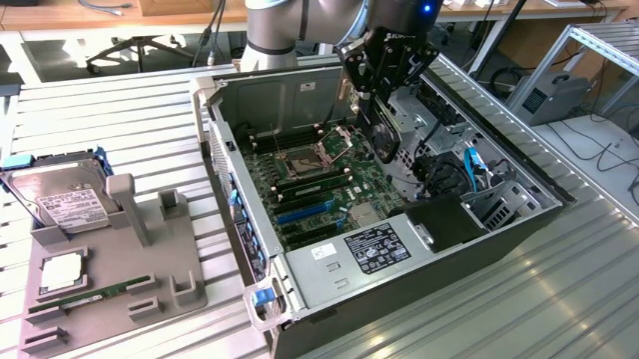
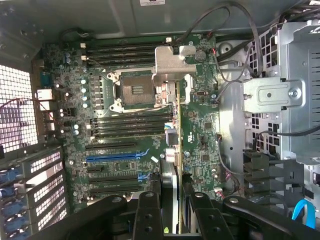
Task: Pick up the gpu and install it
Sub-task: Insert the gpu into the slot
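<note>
One gripper [image 1: 384, 123] hangs over the open computer case [image 1: 330, 280]. Its jaws are closed on the gpu [image 2: 173, 150]. The thin black card stands on its edge above the green board [image 2: 200, 145] and is not yet in a slot. I think the picking up is done and the putting in is the step now. The card seems to lie across the blue slot [image 2: 112, 156], so it likely needs a turn, a careful line-up and a straight push down.

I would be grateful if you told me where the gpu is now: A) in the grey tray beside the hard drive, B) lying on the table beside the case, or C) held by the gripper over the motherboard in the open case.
C: the gripper is shut on the gpu, which hangs on edge over the motherboard.
</note>
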Motion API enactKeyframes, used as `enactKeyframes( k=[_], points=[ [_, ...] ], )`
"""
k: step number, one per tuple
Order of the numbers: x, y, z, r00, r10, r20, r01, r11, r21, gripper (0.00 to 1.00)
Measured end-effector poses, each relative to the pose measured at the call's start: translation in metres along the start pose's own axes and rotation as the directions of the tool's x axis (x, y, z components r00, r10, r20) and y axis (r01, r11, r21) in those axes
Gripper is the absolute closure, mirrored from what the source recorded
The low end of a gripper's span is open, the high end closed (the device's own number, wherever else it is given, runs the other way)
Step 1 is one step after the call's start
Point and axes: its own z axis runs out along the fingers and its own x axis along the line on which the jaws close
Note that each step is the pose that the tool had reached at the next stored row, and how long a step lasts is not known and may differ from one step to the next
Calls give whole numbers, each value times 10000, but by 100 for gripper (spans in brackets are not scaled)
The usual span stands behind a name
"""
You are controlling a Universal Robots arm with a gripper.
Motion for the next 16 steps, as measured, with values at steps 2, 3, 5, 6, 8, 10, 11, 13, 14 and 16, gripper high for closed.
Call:
enactKeyframes(
  k=[2,3,5,6,8,10,11,13,14,16],
  points=[
    [0,0,0,10000,0,0,0,10000,0,73],
    [0,0,0,10000,0,0,0,10000,0,73],
    [0,0,0,10000,-6,0,6,10000,0,73],
    [0,0,0,10000,-20,0,20,10000,0,73],
    [0,0,0,10000,-71,1,71,10000,-2,73],
    [0,0,0,9999,-168,0,168,9999,-4,73],
    [0,0,0,9998,-214,1,214,9998,-5,73],
    [0,0,0,9993,-365,1,365,9993,-10,73],
    [0,0,0,9990,-439,2,439,9990,-12,73],
    [0,0,0,9984,-569,2,569,9984,-15,73]
  ],
)
